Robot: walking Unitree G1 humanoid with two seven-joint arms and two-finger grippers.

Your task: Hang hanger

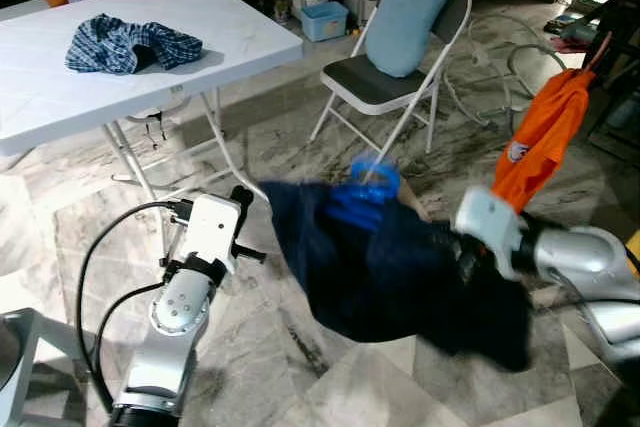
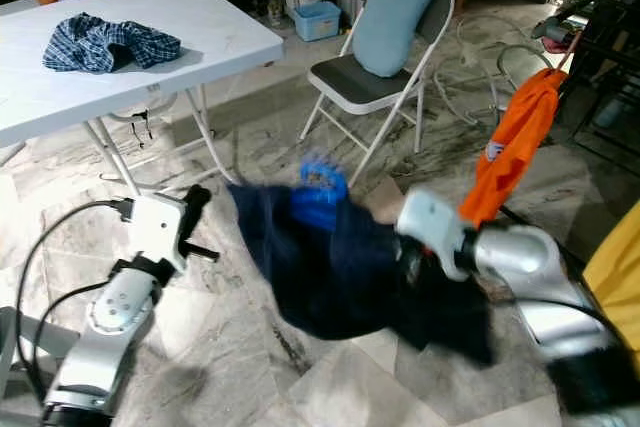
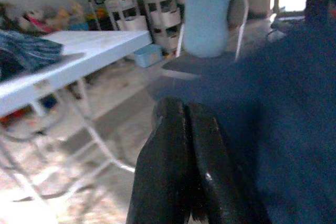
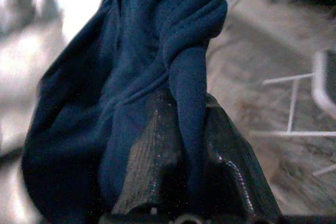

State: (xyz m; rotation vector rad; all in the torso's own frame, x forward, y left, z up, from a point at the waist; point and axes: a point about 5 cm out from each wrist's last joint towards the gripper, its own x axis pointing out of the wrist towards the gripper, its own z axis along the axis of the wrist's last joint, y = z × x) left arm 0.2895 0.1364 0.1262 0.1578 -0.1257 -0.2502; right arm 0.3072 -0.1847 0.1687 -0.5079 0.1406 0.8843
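On the table (image 1: 240,22) at our left lies a plaid shirt (image 1: 130,44). Our left gripper (image 3: 184,129) hangs with jaws together beside a navy garment (image 1: 390,267) on a blue hanger (image 1: 365,192). Our right gripper (image 4: 181,129) holds it above the floor, jaws clamped on the cloth. An orange shirt (image 1: 545,132) hangs at right.

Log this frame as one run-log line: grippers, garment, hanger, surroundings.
right gripper: shut on navy garment | left gripper: shut, beside garment | blue hanger: inside garment, unhung | orange shirt: hanging right
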